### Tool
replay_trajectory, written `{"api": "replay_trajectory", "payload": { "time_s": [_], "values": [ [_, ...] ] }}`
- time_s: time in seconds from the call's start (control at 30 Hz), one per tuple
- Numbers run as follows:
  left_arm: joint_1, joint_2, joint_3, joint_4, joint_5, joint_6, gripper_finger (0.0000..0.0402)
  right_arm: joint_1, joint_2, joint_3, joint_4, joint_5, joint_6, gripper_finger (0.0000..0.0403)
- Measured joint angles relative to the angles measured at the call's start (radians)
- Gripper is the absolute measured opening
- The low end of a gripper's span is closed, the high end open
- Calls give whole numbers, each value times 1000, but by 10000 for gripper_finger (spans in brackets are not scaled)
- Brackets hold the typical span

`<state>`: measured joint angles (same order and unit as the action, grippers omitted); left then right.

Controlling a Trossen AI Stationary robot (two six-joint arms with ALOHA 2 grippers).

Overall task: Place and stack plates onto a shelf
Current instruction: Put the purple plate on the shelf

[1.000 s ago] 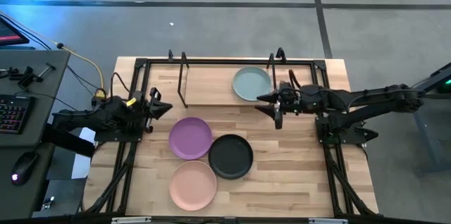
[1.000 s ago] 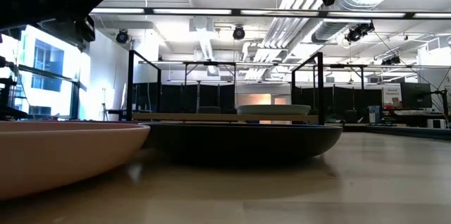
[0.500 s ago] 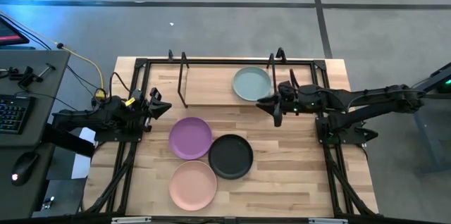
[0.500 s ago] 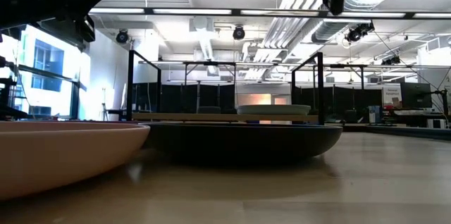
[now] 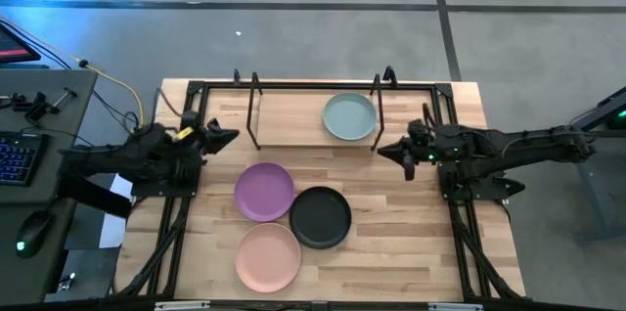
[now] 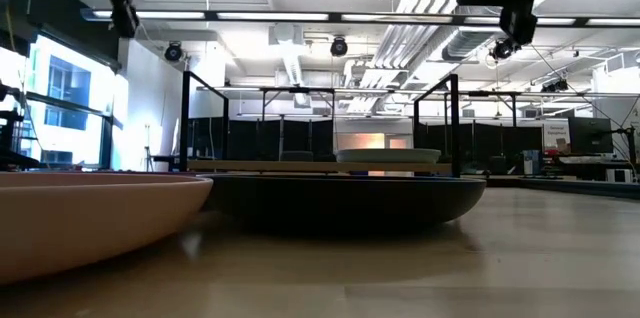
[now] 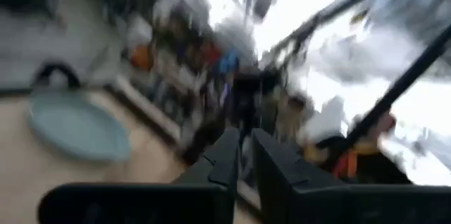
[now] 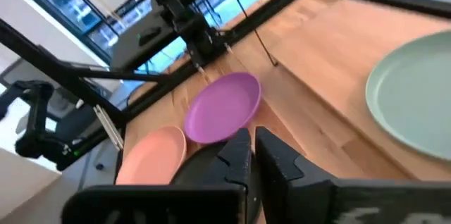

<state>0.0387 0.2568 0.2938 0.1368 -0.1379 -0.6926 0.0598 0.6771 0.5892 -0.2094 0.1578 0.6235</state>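
Observation:
The pale blue-green plate (image 5: pixel 349 115) lies flat on the right end of the shelf's wooden board (image 5: pixel 289 120). The purple plate (image 5: pixel 264 192), the black plate (image 5: pixel 320 217) and the pale pink plate (image 5: pixel 268 257) lie on the table nearer the front. The black plate's rim overlaps the purple and the pink one. My right gripper (image 5: pixel 383 149) hovers shut just right of the shelf, holding nothing. My left gripper (image 5: pixel 233 136) hovers shut left of the shelf, above the table, with nothing between its fingers (image 7: pixel 229 160).
A black metal frame (image 5: pixel 196 86) runs along the table's far, left and right sides. The shelf's thin black wire legs (image 5: pixel 256 111) stand up at both its ends. A side desk with a keyboard (image 5: pixel 15 155) is beyond the left edge. Bare wood shows at the front right.
My right gripper has drawn back from the blue-green plate toward the table's right edge, and its fingers have come together. My left gripper has risen and swung a little toward the far edge. The plates have stayed where they were.

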Motion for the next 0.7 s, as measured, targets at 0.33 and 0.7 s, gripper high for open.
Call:
{"api": "replay_trajectory", "payload": {
  "time_s": [0.33, 0.7],
  "values": [
    [-37, 394, 522, -624, 374, -188, 132, -28, -16, -1, 56, 6, -67, 0],
    [-395, 487, 526, -1063, 185, -653, 138, -28, -9, -2, 15, -2, -75, 0]
  ]
}}
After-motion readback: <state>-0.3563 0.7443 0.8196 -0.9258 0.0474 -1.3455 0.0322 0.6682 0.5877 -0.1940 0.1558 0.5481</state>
